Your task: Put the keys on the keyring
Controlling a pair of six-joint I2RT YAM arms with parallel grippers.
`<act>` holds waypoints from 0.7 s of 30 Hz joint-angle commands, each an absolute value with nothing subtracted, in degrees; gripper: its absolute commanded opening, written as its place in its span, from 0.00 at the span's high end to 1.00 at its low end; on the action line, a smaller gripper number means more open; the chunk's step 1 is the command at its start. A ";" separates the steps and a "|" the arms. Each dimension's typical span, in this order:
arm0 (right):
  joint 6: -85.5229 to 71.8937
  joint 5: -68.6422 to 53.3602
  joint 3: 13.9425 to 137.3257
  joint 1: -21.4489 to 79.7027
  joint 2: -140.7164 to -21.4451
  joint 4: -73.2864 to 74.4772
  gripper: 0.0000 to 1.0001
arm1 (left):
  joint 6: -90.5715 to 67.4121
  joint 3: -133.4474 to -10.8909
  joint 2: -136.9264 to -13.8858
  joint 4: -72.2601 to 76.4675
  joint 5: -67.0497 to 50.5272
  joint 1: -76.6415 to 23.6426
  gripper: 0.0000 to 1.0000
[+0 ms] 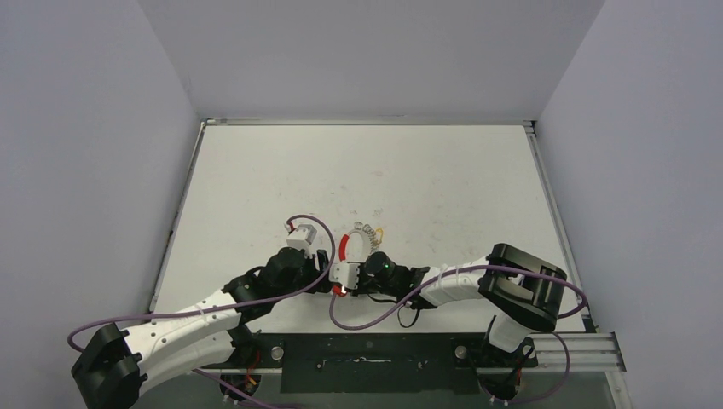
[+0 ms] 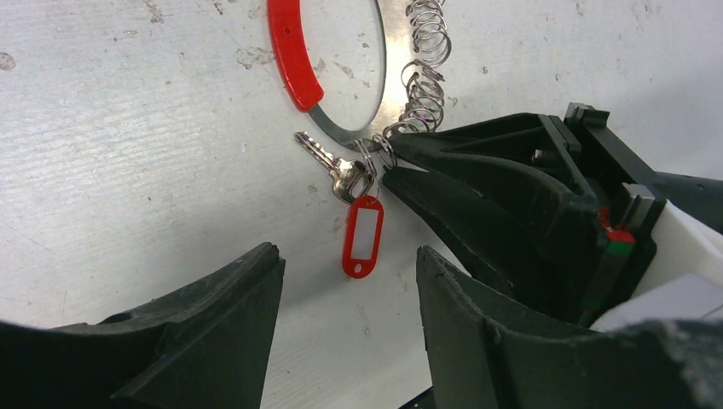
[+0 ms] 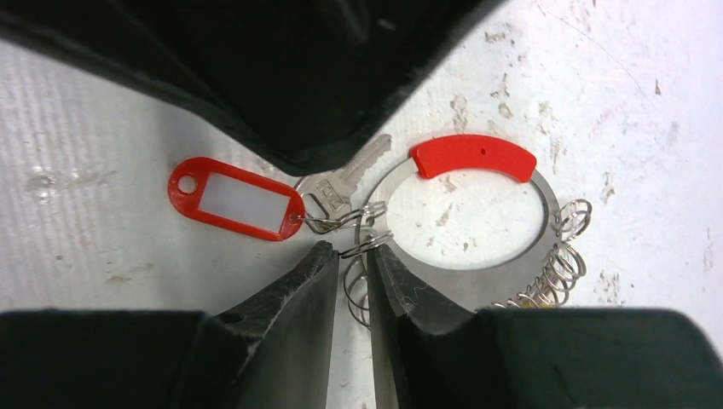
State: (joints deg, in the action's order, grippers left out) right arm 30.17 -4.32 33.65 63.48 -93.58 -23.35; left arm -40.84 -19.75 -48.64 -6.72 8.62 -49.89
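Observation:
The keyring (image 3: 548, 209), a flat silvery band with a red plastic piece (image 3: 473, 155), lies on the table; in the top view its red piece (image 1: 343, 247) shows just beyond both grippers. A silver key (image 3: 356, 173) with a red tag (image 3: 234, 200) lies at the band's near end. My right gripper (image 3: 354, 252) is closing on a small split ring (image 3: 368, 244) beside that key. My left gripper (image 2: 345, 260) stands open, low over the table, with the red tag (image 2: 362, 237) just past its fingertips. Other keys are hidden.
A string of small split rings (image 2: 422, 77) hangs on the keyring's far side, with a yellowish bit (image 1: 379, 230) among them. The two grippers face each other, tips almost touching. White table (image 1: 443, 187) with grey walls on three sides.

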 commanded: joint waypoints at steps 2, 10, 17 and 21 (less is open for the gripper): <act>29.42 -0.63 33.56 63.65 -92.92 -26.46 0.78 | -40.51 -20.04 -47.67 -4.80 8.26 -49.92 0.43; 29.29 -4.76 32.26 63.70 -93.34 -29.09 0.75 | -40.54 -19.80 -47.23 -5.14 8.28 -49.92 0.43; 24.25 -6.40 31.76 61.91 -94.57 -33.21 0.74 | -40.52 -19.69 -47.17 -5.01 8.26 -49.92 0.43; 22.64 -7.07 31.66 61.09 -95.27 -34.87 0.71 | -40.52 -19.62 -46.83 -5.34 8.27 -49.94 0.43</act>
